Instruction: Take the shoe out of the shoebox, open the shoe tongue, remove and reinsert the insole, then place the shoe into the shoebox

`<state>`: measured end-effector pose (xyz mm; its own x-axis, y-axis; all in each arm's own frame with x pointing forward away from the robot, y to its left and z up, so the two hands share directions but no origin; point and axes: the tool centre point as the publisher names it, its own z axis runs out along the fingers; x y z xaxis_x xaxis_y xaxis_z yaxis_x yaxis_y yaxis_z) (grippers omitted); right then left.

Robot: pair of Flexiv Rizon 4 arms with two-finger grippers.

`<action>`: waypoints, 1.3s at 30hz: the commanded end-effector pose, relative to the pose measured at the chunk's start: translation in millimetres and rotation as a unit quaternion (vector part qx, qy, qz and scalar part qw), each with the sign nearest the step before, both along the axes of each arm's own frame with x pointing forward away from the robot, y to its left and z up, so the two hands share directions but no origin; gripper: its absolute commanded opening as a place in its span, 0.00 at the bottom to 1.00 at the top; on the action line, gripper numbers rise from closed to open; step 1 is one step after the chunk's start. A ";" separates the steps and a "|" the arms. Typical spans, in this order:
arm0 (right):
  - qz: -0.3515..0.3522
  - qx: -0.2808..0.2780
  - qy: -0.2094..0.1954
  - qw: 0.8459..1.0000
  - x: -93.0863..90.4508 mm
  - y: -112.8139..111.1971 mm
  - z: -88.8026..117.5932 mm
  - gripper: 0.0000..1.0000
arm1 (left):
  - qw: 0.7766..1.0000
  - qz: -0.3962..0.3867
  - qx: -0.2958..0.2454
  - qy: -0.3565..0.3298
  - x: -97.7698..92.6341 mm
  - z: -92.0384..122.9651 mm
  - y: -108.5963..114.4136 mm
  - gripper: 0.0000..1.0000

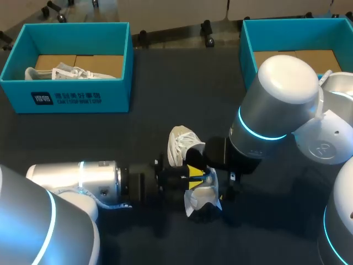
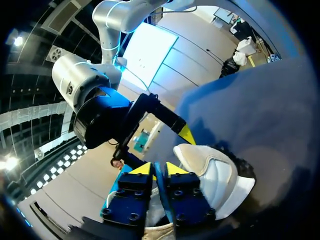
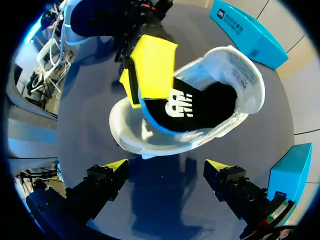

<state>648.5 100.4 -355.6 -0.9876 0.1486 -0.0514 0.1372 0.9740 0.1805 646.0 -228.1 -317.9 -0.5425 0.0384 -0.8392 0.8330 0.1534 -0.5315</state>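
Note:
A white shoe [image 1: 179, 144] stands upright in the middle of the dark table, its opening facing my right wrist camera. Its black insole [image 3: 200, 105] sits partly in the shoe [image 3: 240, 75], with its blue-edged heel end lifted out. My left gripper [image 2: 158, 169] comes in from the left and its yellow fingers [image 3: 152, 65] pinch that raised insole edge. My right gripper [image 3: 167, 167] hovers just to the right of the shoe, wide open, with nothing between its fingers. In the head view, my right arm [image 1: 276, 105] hides part of the shoe.
A teal shoebox [image 1: 66, 94] stands at the back left with another white shoe [image 1: 60, 72] in it. A second teal shoebox [image 1: 298, 38] stands at the back right, partly behind my right arm. Bare table lies between the boxes and in front of the shoe.

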 end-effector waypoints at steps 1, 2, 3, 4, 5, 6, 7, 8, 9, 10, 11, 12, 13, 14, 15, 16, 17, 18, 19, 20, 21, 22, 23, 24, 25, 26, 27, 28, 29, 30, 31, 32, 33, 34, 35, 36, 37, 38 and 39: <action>0.000 0.001 0.000 1.000 -0.2 -0.1 -1.3 1.00 | 1.000 0.001 0.006 -0.003 -4.0 -1.4 0.4 0.00; 0.000 0.001 0.000 1.000 -0.2 -0.1 -1.3 1.00 | 1.000 0.001 0.009 -0.002 -3.5 -3.0 -0.7 0.00; 0.000 0.001 0.000 1.000 -0.2 -0.1 -1.3 1.00 | 1.000 0.001 0.012 -0.002 -3.7 -4.8 -1.2 0.00; 0.000 0.001 0.000 1.000 -0.2 -0.1 -1.3 1.00 | 1.000 0.002 0.015 -0.003 -3.4 -7.0 -2.1 0.00; 0.000 0.001 0.000 1.000 -0.2 -0.1 -1.3 1.00 | 1.000 0.004 0.019 -0.003 -2.3 -9.1 -3.3 0.00; 0.000 0.001 0.000 1.000 -0.2 -0.1 -1.3 1.00 | 1.000 0.005 0.022 -0.003 -1.2 -10.7 -4.5 0.00; 0.000 0.001 0.000 1.000 -0.2 -0.1 -1.3 1.00 | 1.000 0.007 0.026 -0.003 0.7 -13.5 -6.5 0.00; 0.000 0.001 0.000 1.000 -0.2 -0.1 -1.3 1.00 | 1.000 0.010 0.030 -0.003 2.2 -15.3 -7.8 0.00; 0.000 0.001 0.000 1.000 -0.2 -0.1 -1.3 1.00 | 0.999 0.012 0.033 -0.001 3.9 -16.9 -9.1 0.00; 0.000 0.001 0.000 1.000 -0.2 -0.1 -1.3 1.00 | 0.999 0.015 0.036 -0.001 5.8 -18.3 -10.3 0.00; 0.000 0.001 0.000 1.000 -0.2 -0.1 -1.3 1.00 | 0.999 0.017 0.039 -0.001 7.5 -19.8 -11.4 0.00; 0.000 0.001 0.000 1.000 -0.2 -0.1 -1.3 1.00 | 0.999 0.020 0.041 0.000 9.0 -21.1 -12.5 0.00; 0.000 0.001 0.000 1.000 -0.2 -0.1 -1.3 1.00 | 0.999 0.022 0.043 0.001 10.2 -22.1 -13.3 0.00; 0.000 0.001 0.000 1.000 -0.2 -0.1 -1.3 1.00 | 0.999 0.024 0.044 0.001 11.0 -22.8 -13.8 0.00; 0.000 0.001 0.000 1.000 -0.2 -0.1 -1.3 1.00 | 0.999 0.025 0.046 0.001 11.3 -23.2 -13.9 0.00; 0.000 0.001 0.000 1.000 -0.2 -0.1 -1.3 1.00 | 0.999 0.025 0.046 0.001 11.4 -23.4 -14.0 0.00; 0.000 0.001 0.000 1.000 -0.2 -0.1 -1.3 1.00 | 0.999 0.026 0.047 0.001 11.5 -23.5 -13.9 0.00; 0.000 0.001 0.000 1.000 -0.2 -0.1 -1.3 1.00 | 0.999 0.025 0.048 0.004 11.7 -23.5 -13.5 0.00; 0.000 0.001 0.000 1.000 -0.2 -0.1 -1.3 1.00 | 0.999 0.024 0.048 0.006 11.1 -22.4 -11.6 0.00; 0.000 0.001 0.000 1.000 -0.2 -0.1 -1.3 1.00 | 0.999 0.023 0.048 0.007 9.4 -21.4 -9.9 0.00; 0.000 0.001 0.000 1.000 -0.2 -0.1 -1.3 1.00 | 0.999 0.020 0.048 0.012 7.5 -20.0 -8.3 0.01; 0.000 0.001 0.000 1.000 -0.2 -0.1 -1.3 1.00 | 0.999 0.019 0.047 0.012 6.1 -18.8 -7.1 0.10; 0.000 0.001 0.000 1.000 -0.2 -0.1 -1.3 1.00 | 0.999 0.016 0.046 0.013 4.2 -17.4 -5.7 0.16; 0.000 0.001 0.000 1.000 -0.2 -0.1 -1.3 1.00 | 0.999 0.014 0.044 0.014 2.5 -15.8 -4.1 0.22; 0.000 0.001 0.000 1.000 -0.2 -0.1 -1.3 1.00 | 0.999 0.012 0.042 0.016 1.4 -14.1 -2.7 0.25; 0.000 0.001 0.000 1.000 -0.2 -0.1 -1.3 1.00 | 0.999 0.011 0.040 0.019 0.4 -12.3 -1.2 0.25; 0.000 0.001 0.000 1.000 -0.2 -0.1 -1.3 1.00 | 0.999 0.010 0.039 0.020 -0.3 -10.6 0.1 0.25; 0.000 0.001 0.000 1.000 -0.2 -0.1 -1.3 1.00 | 0.999 0.009 0.038 0.021 -1.0 -9.0 1.6 0.25; 0.000 0.001 0.000 1.000 -0.2 -0.1 -1.3 1.00 | 0.999 0.009 0.037 0.022 -1.4 -7.5 2.9 0.25; 0.000 0.001 0.000 1.000 -0.2 -0.1 -1.3 1.00 | 0.999 0.009 0.037 0.023 -1.6 -6.0 4.1 0.25; 0.000 0.001 0.000 1.000 -0.2 -0.1 -1.3 1.00 | 0.999 0.009 0.036 0.023 -2.0 -4.4 5.5 0.25; 0.000 0.001 0.000 1.000 -0.2 -0.1 -1.3 1.00 | 0.999 0.009 0.035 0.023 -2.0 -3.2 6.1 0.24; 0.000 0.001 0.000 1.000 -0.2 -0.1 -1.3 1.00 | 0.999 0.008 0.034 0.023 -2.1 -1.7 6.7 0.24; 0.000 0.001 0.000 1.000 -0.2 -0.1 -1.3 1.00 | 0.999 0.007 0.035 0.024 -2.4 -0.8 6.9 0.24; 0.000 0.001 0.000 1.000 -0.2 -0.1 -1.3 1.00 | 0.999 0.006 0.035 0.024 -2.9 0.0 7.0 0.24; 0.000 0.001 0.000 1.000 -0.2 -0.1 -1.3 1.00 | 0.999 0.006 0.036 0.024 -3.3 0.7 7.1 0.24; 0.000 0.001 0.000 1.000 -0.2 -0.1 -1.3 1.00 | 0.999 0.006 0.039 0.023 -3.5 0.9 7.0 0.25; 0.000 0.001 0.000 1.000 -0.2 -0.1 -1.3 1.00 | 0.999 0.007 0.042 0.023 -3.8 0.9 6.7 0.24; 0.000 0.001 0.000 1.000 -0.2 -0.1 -1.3 1.00 | 0.999 0.008 0.045 0.024 -4.1 0.5 6.4 0.22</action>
